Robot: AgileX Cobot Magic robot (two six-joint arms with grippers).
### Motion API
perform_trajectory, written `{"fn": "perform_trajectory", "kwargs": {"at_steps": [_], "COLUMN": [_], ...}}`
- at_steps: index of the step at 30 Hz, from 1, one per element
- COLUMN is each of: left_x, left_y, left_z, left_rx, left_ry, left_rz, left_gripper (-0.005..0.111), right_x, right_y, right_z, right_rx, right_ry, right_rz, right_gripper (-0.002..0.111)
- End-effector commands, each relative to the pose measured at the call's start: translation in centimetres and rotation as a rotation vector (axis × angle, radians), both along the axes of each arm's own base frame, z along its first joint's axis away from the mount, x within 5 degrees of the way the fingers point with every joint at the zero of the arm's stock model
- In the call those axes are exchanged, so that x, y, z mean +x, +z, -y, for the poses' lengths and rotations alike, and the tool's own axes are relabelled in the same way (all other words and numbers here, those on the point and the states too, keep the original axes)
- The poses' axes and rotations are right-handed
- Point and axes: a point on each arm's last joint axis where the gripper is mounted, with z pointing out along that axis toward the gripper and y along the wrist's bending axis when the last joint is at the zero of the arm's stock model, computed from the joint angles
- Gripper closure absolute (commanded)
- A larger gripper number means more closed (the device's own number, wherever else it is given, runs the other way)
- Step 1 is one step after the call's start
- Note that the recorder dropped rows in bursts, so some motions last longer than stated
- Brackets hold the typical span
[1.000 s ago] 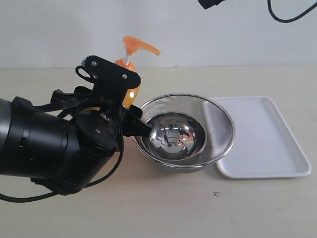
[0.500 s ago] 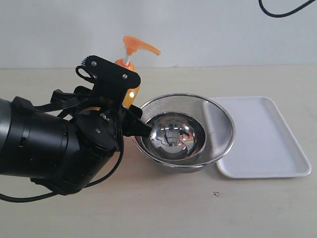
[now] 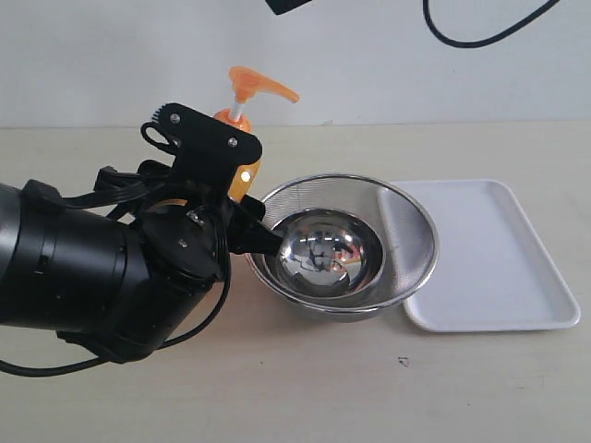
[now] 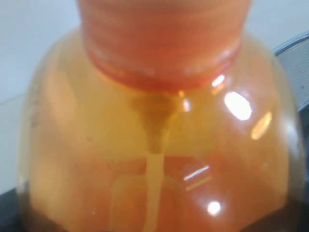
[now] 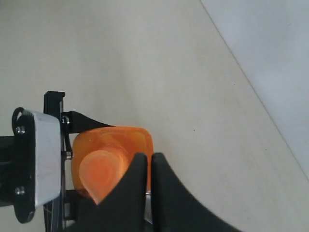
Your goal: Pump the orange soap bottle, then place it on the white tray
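Observation:
The orange soap bottle (image 3: 246,178) stands upright on the table, left of the bowls, with its pump head (image 3: 255,85) raised. My left gripper (image 3: 235,210) is shut round its body. The translucent orange body (image 4: 154,121) fills the left wrist view. My right gripper (image 5: 148,157) is shut and empty, hovering above the pump head (image 5: 99,176), its fingertips still well clear of it. In the exterior view only a black piece of the right gripper (image 3: 286,5) shows at the top edge. The white tray (image 3: 517,305) lies flat at the right.
A round steel mesh bowl (image 3: 411,226) with a smaller polished steel bowl (image 3: 323,254) inside sits between the bottle and the tray, overlapping the tray's left rim. My bulky left arm (image 3: 83,277) covers the table's left front.
The right gripper has moved left along the top of the exterior view, to above the pump head. The bottle, the left arm, the bowls and the tray have not moved.

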Motion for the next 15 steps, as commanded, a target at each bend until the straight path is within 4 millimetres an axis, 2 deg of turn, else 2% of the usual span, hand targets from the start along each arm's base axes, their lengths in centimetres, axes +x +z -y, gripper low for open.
{"fn": "perform_trajectory", "kwargs": {"at_steps": [1, 5, 15], "left_x": [0.2, 0.2, 0.1], "left_y": [0.5, 0.5, 0.4], "left_z": [0.0, 0.0, 0.2], "left_rx": [0.026, 0.025, 0.017], "left_ry": [0.008, 0.006, -0.010], "left_rz": [0.045, 0.043, 0.028], "left_gripper": [0.102, 0.102, 0.102], "right_x": [0.4, 0.6, -0.4], "right_y": [-0.8, -1.3, -1.5], "right_z": [-0.6, -0.6, -1.3], "right_rx": [-0.014, -0.026, -0.044], "right_ry": [0.003, -0.005, 0.038], "right_rz": [-0.005, -0.025, -0.102], "right_gripper": [0.108, 0.108, 0.108]}}
